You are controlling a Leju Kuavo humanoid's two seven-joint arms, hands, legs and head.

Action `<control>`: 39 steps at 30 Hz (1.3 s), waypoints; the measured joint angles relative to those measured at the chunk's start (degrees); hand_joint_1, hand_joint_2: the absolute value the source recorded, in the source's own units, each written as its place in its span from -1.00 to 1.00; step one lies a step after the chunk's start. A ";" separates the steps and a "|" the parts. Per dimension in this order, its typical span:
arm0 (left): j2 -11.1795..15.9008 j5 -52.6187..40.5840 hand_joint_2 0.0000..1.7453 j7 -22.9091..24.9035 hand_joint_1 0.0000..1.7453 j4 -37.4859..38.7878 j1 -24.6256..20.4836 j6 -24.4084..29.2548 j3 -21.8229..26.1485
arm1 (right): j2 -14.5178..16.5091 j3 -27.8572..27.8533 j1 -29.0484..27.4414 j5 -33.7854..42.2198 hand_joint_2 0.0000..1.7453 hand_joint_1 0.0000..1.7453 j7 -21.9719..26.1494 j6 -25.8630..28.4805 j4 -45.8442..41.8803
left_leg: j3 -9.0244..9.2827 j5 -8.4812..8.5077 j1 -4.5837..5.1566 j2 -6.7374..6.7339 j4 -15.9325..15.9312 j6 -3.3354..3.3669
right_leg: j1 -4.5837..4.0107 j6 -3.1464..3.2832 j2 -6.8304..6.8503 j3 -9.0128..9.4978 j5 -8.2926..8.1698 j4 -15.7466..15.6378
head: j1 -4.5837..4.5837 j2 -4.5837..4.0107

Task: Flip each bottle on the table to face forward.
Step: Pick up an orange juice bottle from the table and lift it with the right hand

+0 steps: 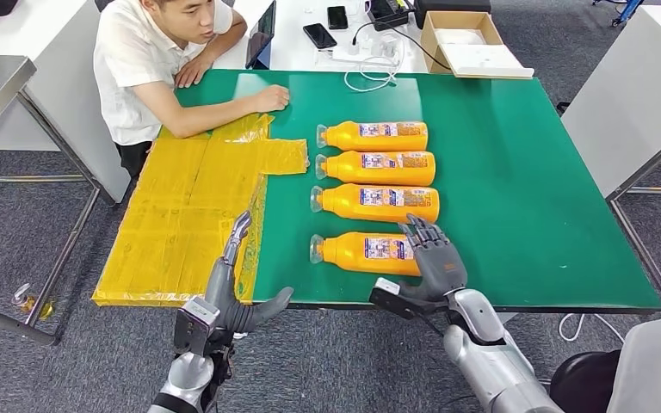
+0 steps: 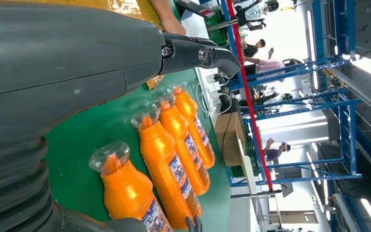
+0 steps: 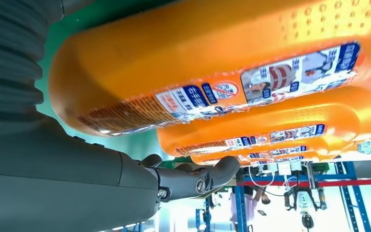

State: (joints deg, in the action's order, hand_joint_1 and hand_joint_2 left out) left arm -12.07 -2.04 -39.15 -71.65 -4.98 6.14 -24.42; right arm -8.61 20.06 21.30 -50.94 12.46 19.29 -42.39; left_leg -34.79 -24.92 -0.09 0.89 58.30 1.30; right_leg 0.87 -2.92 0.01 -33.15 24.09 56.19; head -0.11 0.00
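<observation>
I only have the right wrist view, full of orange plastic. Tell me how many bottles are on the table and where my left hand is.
Observer: Four orange plastic bottles lie in a row on the green table, clear caps toward the yellow sheet.
Operator: Report the left hand.
Observer: The left hand hovers at the table's near edge, holding nothing, fingers apart.
Operator: Say which bottle the right hand is at.
Observer: The right hand is at the base end of the nearest bottle; I cannot tell whether it grips it.
</observation>
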 joint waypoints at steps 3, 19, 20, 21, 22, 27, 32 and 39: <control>0.00 0.80 1.00 0.62 -1.00 -0.22 0.18 -0.98 0.03 | 0.03 0.17 0.13 -0.73 1.00 -1.00 -0.68 0.39 0.22 | 0.00 0.00 0.00 0.00 0.00 0.00 | 0.00 0.00 0.00 0.00 0.00 0.00 | -0.01 0.00; 0.00 2.95 1.00 2.21 -1.00 -2.51 1.56 -3.37 0.09 | 0.36 0.17 1.96 -2.68 1.00 -1.00 -2.31 1.93 2.28 | -0.01 0.00 0.00 0.00 0.00 0.00 | 0.00 0.00 0.00 0.00 0.00 0.00 | 0.00 0.00; 0.00 2.94 1.00 2.21 -1.00 -2.56 1.56 -3.31 0.09 | 0.41 0.15 2.02 -2.62 1.00 -1.00 -2.27 1.85 2.48 | -0.01 0.00 0.00 0.00 0.00 0.00 | 0.00 0.00 0.00 0.00 0.00 0.00 | 0.00 0.00; 0.00 2.94 1.00 2.21 -1.00 -2.60 1.56 -3.28 0.09 | 0.46 0.12 2.07 -2.61 1.00 -1.00 -2.26 1.78 2.67 | -0.01 0.00 0.00 0.00 0.00 0.00 | 0.00 0.00 0.00 0.00 0.00 0.00 | 0.00 0.00; 0.00 2.99 1.00 2.22 -1.00 -2.64 1.56 -3.29 0.09 | 0.52 0.09 2.12 -2.70 1.00 -1.00 -2.30 1.78 2.91 | -0.01 0.00 0.00 0.00 0.00 0.00 | 0.00 0.00 0.00 0.00 0.00 0.00 | 0.00 0.00; 0.01 3.91 1.00 2.70 -1.00 -3.00 1.59 -4.02 0.10 | 0.66 -0.16 2.77 -3.70 1.00 -1.00 -5.44 1.75 5.30 | -0.01 0.00 0.00 0.00 0.00 0.00 | 0.00 0.00 0.00 0.00 0.00 0.00 | 0.00 0.00; 0.02 4.28 1.00 3.16 -1.00 -3.28 1.60 -4.15 0.12 | 0.57 -1.47 5.21 -3.98 1.00 -0.97 -9.78 -0.07 9.66 | 0.07 0.00 0.01 -0.01 0.00 0.00 | 0.01 0.00 0.00 0.03 0.00 -0.02 | 0.00 0.00; 0.02 4.93 1.00 3.81 -1.00 -3.27 1.40 -4.89 0.14 | 0.77 -3.04 8.14 -3.53 1.00 0.93 -11.08 -6.68 14.74 | 0.38 -0.01 0.00 -0.05 0.00 0.01 | 0.00 0.00 -0.02 0.27 0.00 -0.06 | 0.00 0.00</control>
State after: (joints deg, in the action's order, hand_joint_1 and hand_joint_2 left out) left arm -12.04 2.89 -35.34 -74.91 -3.58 1.26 -24.28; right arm -7.84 17.02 29.44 -54.47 1.38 12.61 -27.64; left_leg -34.41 -24.93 -0.08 0.85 58.30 1.32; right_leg 0.87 -2.93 0.00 -32.88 24.09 56.14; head -0.11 0.00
